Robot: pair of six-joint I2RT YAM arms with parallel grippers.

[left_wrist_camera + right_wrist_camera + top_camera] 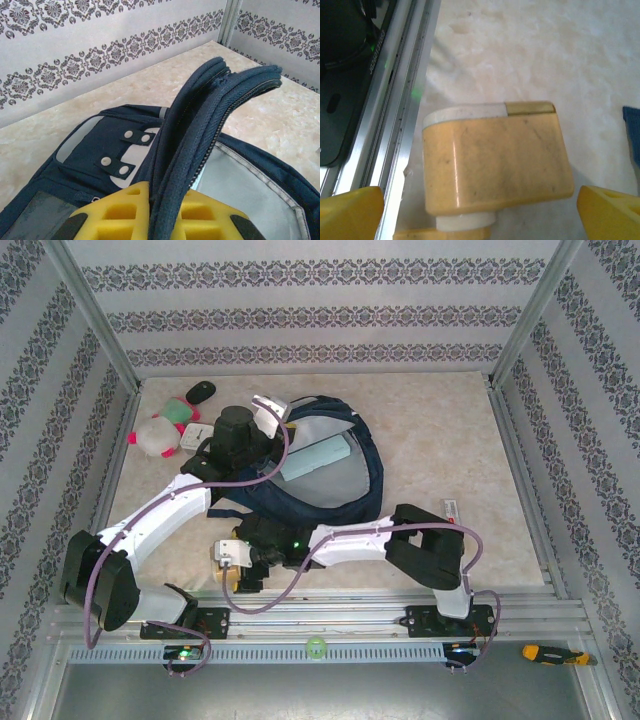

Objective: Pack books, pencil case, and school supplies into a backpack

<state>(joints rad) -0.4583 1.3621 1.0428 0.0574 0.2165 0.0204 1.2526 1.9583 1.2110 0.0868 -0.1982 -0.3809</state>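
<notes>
Holding the backpack (345, 490) open: the left hand (167, 207) is clamped shut on the zipped rim of the flap and lifts it, so the grey lining (240, 190) is exposed and the mouth gapes at the centre of the top view. The pencil case (318, 458) lies inside that mouth, on the lining.

The sharpener (495, 167) sits on the surface (440, 440) at lower centre-left of the top view, just beside the aluminium rail (405, 100) and near the bag's lower rim. The right hand (480, 215) hovers over it with its fingers spread full wide, one on each flank, touching neither and holding nothing. Judged a pre-grasp.

Room: tight on the rail side, where one finger overhangs the rail edge, so scraping is possible. Bare surface lies on the other side. The plush toy (155, 437) at upper left is well apart.
</notes>
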